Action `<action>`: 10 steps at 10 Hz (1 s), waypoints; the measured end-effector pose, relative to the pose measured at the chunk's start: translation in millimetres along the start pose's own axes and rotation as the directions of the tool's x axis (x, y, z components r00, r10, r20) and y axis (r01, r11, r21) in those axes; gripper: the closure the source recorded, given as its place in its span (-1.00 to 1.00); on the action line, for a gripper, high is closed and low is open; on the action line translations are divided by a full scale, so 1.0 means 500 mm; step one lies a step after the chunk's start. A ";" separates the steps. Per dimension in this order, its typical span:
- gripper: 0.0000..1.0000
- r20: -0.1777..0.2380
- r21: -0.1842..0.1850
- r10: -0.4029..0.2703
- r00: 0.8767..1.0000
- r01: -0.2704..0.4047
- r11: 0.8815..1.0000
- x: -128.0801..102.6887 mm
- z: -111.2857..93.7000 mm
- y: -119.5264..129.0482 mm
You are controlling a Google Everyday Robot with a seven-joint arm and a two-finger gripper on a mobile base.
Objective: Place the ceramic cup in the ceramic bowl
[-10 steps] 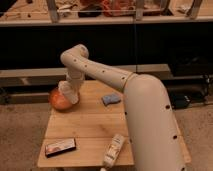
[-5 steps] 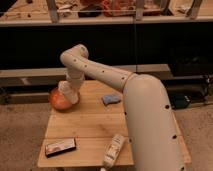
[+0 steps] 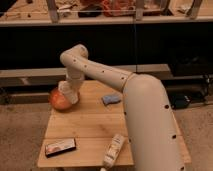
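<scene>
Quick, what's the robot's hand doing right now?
Gripper: down over the ceramic bowl at the table's far left corner; its grip cannot be told.

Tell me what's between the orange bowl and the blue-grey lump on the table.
In the camera view, only bare wood between the ceramic bowl and blue-grey lump. The claw is over the bowl.

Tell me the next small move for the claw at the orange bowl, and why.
Probably release and lift straight up a little. The claw sits low over the ceramic bowl at the table's far left corner, and the arm's wrist hides the bowl's inside, but the ceramic cup can be seen at the claw. If it is in the bowl, rising clear would avoid tipping the bowl.
</scene>
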 end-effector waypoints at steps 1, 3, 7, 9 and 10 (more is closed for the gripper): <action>0.01 0.000 0.000 -0.001 1.000 0.001 1.000 0.000 0.000 0.000; -0.24 -0.001 0.000 -0.003 1.000 0.003 1.000 0.000 0.001 0.000; -0.25 -0.004 -0.001 -0.006 1.000 0.006 1.000 0.001 0.001 0.001; -0.31 -0.005 -0.002 -0.008 1.000 0.008 1.000 0.002 0.000 0.002; -0.43 -0.006 -0.002 -0.008 1.000 0.008 1.000 0.003 -0.002 0.002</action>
